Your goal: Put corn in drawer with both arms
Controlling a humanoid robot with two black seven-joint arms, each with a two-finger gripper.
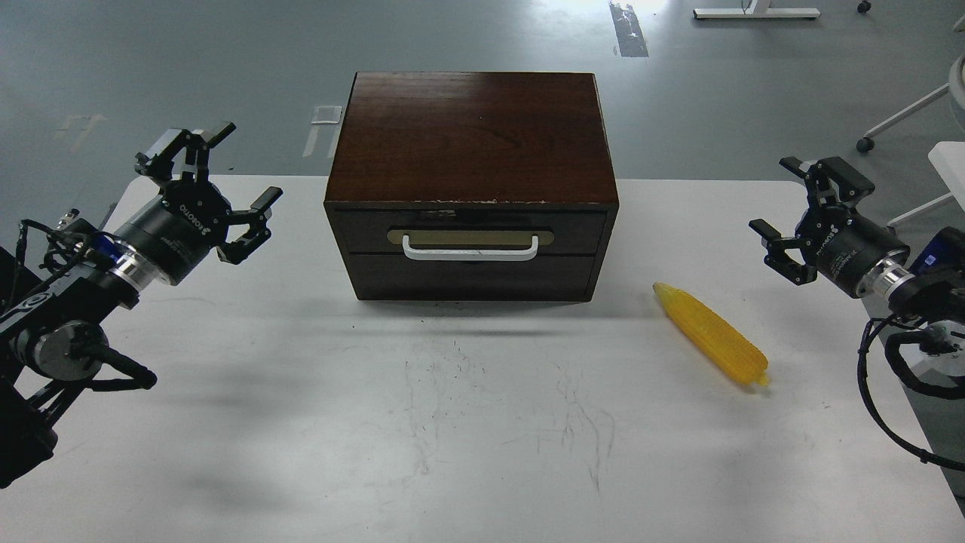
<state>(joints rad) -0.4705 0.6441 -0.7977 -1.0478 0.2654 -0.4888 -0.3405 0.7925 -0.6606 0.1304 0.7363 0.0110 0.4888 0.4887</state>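
Note:
The bright-yellow corn (712, 334) lies flat on the white table, right of the dark wooden box, its tapered tip pointing up-left. The drawer (470, 232) sits shut in the box's upper front, with a white bar handle (470, 251) on a brass oval plate. My left gripper (220, 170) hovers open at the left, level with the box's front and well clear of it. My right gripper (786, 198) hovers open at the right edge, above and to the right of the corn, holding nothing.
The wooden box (471, 139) stands at the table's far middle, with a plain dark panel (470, 277) under the drawer. The white table (467, 430) stretches bare in front, marked with scuffs. Chair and desk legs stand on the grey floor at far right.

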